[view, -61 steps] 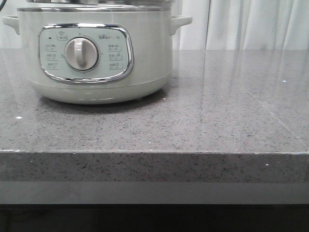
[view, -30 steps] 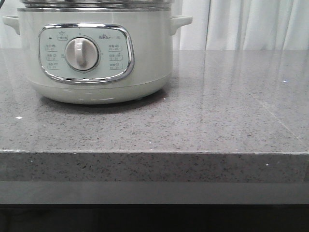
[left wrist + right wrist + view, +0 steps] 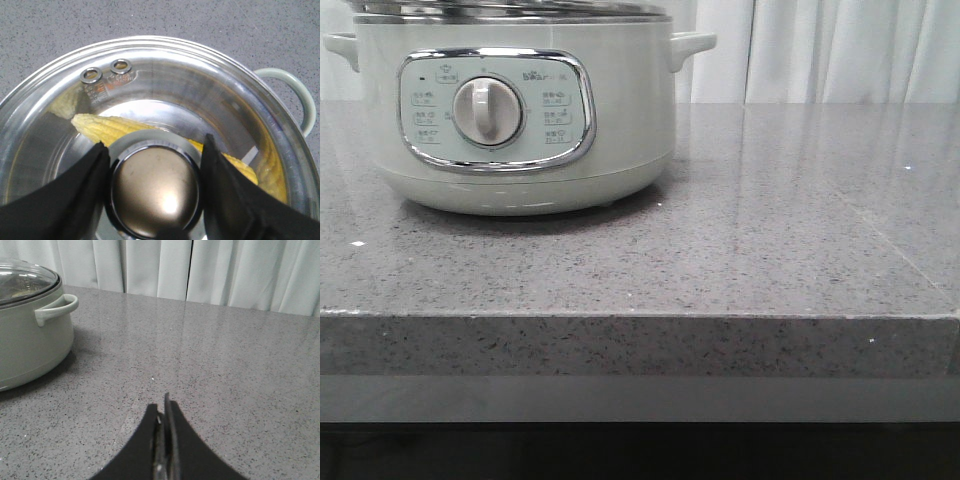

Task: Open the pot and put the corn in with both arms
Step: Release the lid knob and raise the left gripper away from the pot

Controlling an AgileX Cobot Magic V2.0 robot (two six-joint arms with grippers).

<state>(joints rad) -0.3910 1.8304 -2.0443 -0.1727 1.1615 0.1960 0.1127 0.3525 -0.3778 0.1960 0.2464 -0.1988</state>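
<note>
Front view: the pot [image 3: 515, 110] stands on the grey speckled counter [image 3: 740, 250], its chrome-framed control panel [image 3: 497, 110] and round dial [image 3: 487, 110] facing the camera. Two side handles jut from the pot, one to the left and one to the right, with the white curtains [image 3: 840, 50] behind it. The steel rim of the lid [image 3: 510, 10] sits on top of the pot. No arm shows here.

Left wrist view: the camera looks straight down on the glass lid [image 3: 165, 95], which rests on the pot. The left gripper [image 3: 154, 175] has its two black fingers [image 3: 75, 200] on either side of the lid's round metal knob [image 3: 155, 190], close against it; whether they actually squeeze it cannot be told. Through the glass the corn [image 3: 115, 127] lies inside the pot, beneath the knob. Two small steel vent rings [image 3: 106, 71] sit in the lid near its rim.

Right wrist view: the right gripper [image 3: 164, 412] hovers over bare counter, well apart from the pot, with its fingers pressed together on nothing.
</note>
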